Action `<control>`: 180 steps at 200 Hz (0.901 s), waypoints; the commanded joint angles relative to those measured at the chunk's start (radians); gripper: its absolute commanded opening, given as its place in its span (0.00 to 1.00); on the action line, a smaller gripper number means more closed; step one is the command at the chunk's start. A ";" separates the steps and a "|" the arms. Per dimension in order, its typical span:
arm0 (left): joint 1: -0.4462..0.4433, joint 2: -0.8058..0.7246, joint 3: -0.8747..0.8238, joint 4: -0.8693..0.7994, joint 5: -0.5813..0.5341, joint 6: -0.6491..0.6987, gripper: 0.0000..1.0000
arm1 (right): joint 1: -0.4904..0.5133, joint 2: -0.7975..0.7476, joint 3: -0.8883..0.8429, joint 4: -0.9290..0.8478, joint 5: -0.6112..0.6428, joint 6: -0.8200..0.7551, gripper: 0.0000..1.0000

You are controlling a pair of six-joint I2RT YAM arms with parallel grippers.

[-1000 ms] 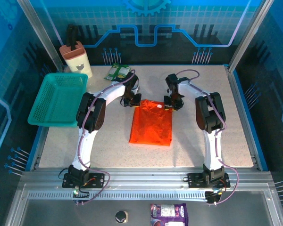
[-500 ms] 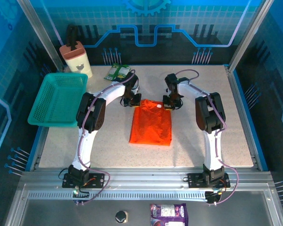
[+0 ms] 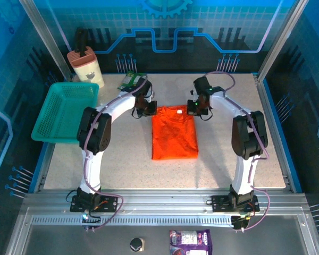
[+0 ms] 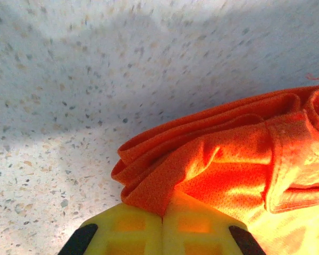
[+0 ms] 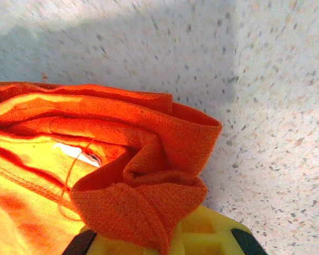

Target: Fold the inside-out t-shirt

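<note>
The inside-out t-shirt [image 3: 174, 134], bright orange-red, lies folded into a narrow upright rectangle in the middle of the table. My left gripper [image 3: 147, 110] is shut on its far left corner; in the left wrist view the bunched cloth [image 4: 212, 159] runs into the seam between my yellow fingers [image 4: 127, 234]. My right gripper [image 3: 194, 110] is shut on the far right corner, where a thick fold of the t-shirt [image 5: 143, 180] drapes over the yellow fingertips [image 5: 212, 236]. A white label [image 5: 74, 152] shows at the neck.
A teal mesh basket [image 3: 65, 111] sits at the table's left edge. A beige container [image 3: 85, 66] and a green packet [image 3: 128, 79] stand at the back left. Speckled tabletop [image 3: 224, 159] lies bare on both sides of the shirt.
The right gripper has shut on the shirt's corner. Both arms have risen, lifting the shirt's top edge off the table and stretching it a little wider.
</note>
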 commanded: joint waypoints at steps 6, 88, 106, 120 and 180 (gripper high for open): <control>0.033 -0.087 -0.031 0.093 0.090 -0.052 0.00 | -0.026 -0.087 -0.033 0.096 -0.026 -0.023 0.00; 0.099 -0.099 0.193 0.199 0.205 -0.051 0.00 | -0.073 -0.145 0.074 0.325 -0.093 -0.098 0.00; 0.113 -0.102 0.227 0.219 0.216 -0.030 0.00 | -0.080 -0.150 0.074 0.396 -0.110 -0.118 0.00; 0.125 -0.108 0.227 0.249 0.228 -0.016 0.00 | -0.086 -0.158 0.037 0.478 -0.130 -0.126 0.00; 0.166 -0.186 0.007 0.435 0.321 0.012 0.00 | -0.100 -0.226 -0.183 0.752 -0.289 -0.129 0.00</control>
